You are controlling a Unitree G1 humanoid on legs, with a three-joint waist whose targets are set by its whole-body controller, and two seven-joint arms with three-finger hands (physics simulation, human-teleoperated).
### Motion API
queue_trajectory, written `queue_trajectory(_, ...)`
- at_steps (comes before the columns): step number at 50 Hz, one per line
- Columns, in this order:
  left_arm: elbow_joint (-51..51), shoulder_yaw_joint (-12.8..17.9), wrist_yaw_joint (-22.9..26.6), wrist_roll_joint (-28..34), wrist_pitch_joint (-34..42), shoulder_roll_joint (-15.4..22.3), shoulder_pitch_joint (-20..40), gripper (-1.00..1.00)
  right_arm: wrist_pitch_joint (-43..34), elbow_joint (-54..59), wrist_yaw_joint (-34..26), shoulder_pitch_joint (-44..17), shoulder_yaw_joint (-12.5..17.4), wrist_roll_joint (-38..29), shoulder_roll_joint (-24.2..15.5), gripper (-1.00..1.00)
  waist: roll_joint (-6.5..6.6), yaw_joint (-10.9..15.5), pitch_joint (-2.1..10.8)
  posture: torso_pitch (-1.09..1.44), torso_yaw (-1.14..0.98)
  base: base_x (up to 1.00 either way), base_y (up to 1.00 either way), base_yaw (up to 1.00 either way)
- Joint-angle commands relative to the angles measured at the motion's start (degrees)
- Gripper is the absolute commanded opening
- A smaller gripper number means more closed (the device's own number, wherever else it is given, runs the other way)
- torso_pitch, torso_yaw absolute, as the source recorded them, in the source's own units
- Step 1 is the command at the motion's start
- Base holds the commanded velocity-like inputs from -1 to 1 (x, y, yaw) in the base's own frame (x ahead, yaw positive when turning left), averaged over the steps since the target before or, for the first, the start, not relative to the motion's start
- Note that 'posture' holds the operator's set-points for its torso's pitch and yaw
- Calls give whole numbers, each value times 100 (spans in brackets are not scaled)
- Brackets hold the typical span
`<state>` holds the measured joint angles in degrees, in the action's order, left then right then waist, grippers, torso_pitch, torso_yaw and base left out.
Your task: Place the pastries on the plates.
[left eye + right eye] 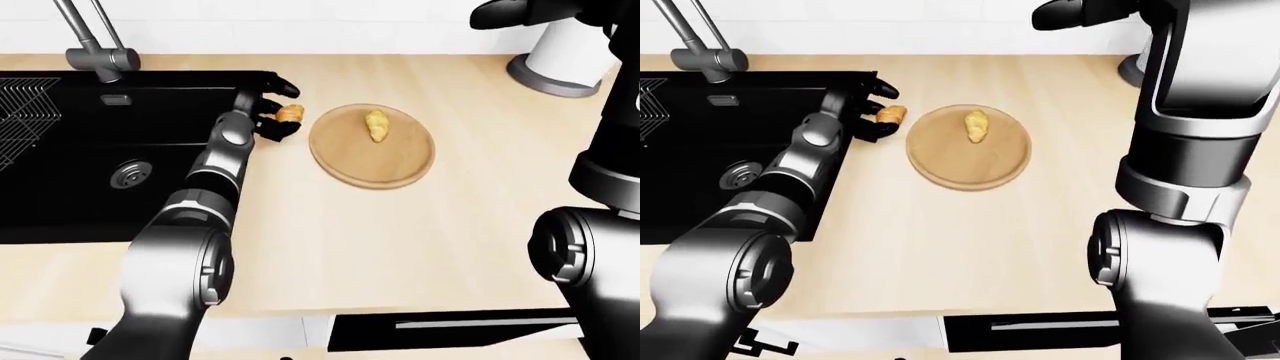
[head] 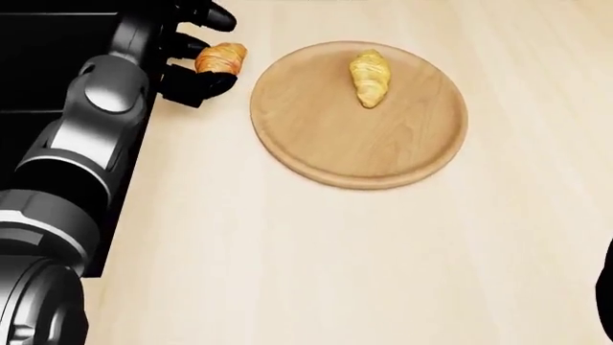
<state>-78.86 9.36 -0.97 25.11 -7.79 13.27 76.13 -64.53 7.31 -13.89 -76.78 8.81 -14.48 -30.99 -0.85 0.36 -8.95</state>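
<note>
A round wooden plate [image 2: 354, 144] lies on the light wood counter. A yellow pastry [image 2: 369, 77] lies on the plate's upper part. An orange-brown croissant [image 2: 222, 57] lies on the counter just left of the plate, beside the sink's edge. My left hand [image 2: 213, 49] reaches along the sink edge, and its open black fingers [image 2: 196, 85] stand above and below the croissant without closing round it. My right hand [image 1: 1075, 11] is raised high at the top of the right-eye view, far from the plate; its fingers' state does not show.
A black sink [image 1: 90, 150] with a grey faucet [image 1: 100, 52] fills the left of the left-eye view. A white roll on a grey base [image 1: 565, 52] stands at the top right. The counter's near edge [image 1: 400, 311] runs along the bottom.
</note>
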Motion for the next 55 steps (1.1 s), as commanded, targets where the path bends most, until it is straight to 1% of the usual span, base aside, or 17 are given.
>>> queue_trajectory(1, 129, -5, 5, 38, -43, 54, 177, -20, 126, -150, 21, -208, 48, -43, -92, 100, -18, 5, 200, 20, 0, 0, 0, 0)
queue_trajectory(3, 127, -12, 4, 58, -52, 54, 161, -20, 120, -160, 17, -206, 47, -43, -94, 100, -19, 4, 200, 20, 0, 0, 0, 0)
queue_trajectory(7, 129, -9, -31, 80, -59, 62, 162, -28, 134, -150, 57, -196, 46, -40, -51, 100, -17, 1, 202, 20, 0, 0, 0, 0)
queue_trajectory(9, 135, 11, -44, 64, -69, 77, 188, -33, 135, -171, 79, -157, 50, -38, -30, 100, -15, -2, 204, 20, 0, 0, 0, 0)
queue_trajectory(11, 139, 32, -81, 44, -77, 99, 214, -46, 103, -201, 72, -162, 51, -34, -42, 100, -16, -2, 205, 20, 0, 0, 0, 0)
queue_trajectory(17, 149, 48, -91, -9, -121, 136, 285, -54, 65, -228, 53, -173, 44, -28, -68, 100, -15, -4, 192, 20, 0, 0, 0, 0)
queue_trajectory(18, 152, 54, -88, -24, -134, 139, 290, -76, 61, -227, 58, -180, 49, -28, -68, 100, -15, -3, 189, 20, 0, 0, 0, 0)
queue_trajectory(20, 150, 44, -86, -26, -128, 143, 283, -83, 65, -230, 56, -169, 49, -28, -75, 100, -15, -3, 185, 20, 0, 0, 0, 0)
queue_trajectory(21, 151, 42, -99, -27, -131, 152, 289, -100, 46, -245, 50, -173, 49, -25, -73, 100, -15, -2, 183, 20, 0, 0, 0, 0)
queue_trajectory(29, 158, 38, -212, -34, -174, 198, 365, -100, 125, -130, 96, -218, 47, -9, -37, 100, -12, -3, 176, 20, 0, 0, 0, 0)
queue_trajectory(35, 183, 119, -302, -188, -372, 231, 560, -100, 185, -184, 144, -99, 49, -11, 4, 100, -17, -3, 167, 20, 0, 0, 0, 0)
queue_trajectory(45, 279, 201, 32, -662, -442, 293, 1077, -100, 297, -432, 201, 110, 87, 34, 64, 100, -13, 17, 152, 20, 0, 0, 0, 0)
queue_trajectory(46, 305, 205, 66, -723, -414, 300, 1159, -100, 339, -463, 317, 79, 264, 135, 189, 100, -12, 19, 149, 20, 0, 0, 0, 0)
queue_trajectory(47, 328, 180, 150, -762, -402, 302, 1232, -100, 339, -487, 439, 75, 346, 197, 237, 100, -6, 19, 147, 20, 0, 0, 0, 0)
queue_trajectory(48, 353, 218, 233, -874, -391, 297, 1311, -100, 328, -536, 485, 91, 358, 278, 258, 100, -4, 18, 146, 20, 0, 0, 0, 0)
queue_trajectory(52, 435, 131, 399, -1023, -310, 343, 1533, -100, 280, -646, 721, 144, 375, 568, 341, 100, -8, 28, 135, 20, 0, 0, 0, 0)
queue_trajectory(55, 480, 55, 498, -1102, -239, 364, 1630, -100, 351, -691, 813, 200, 345, 718, 285, 100, -17, 26, 130, 20, 0, 0, 0, 0)
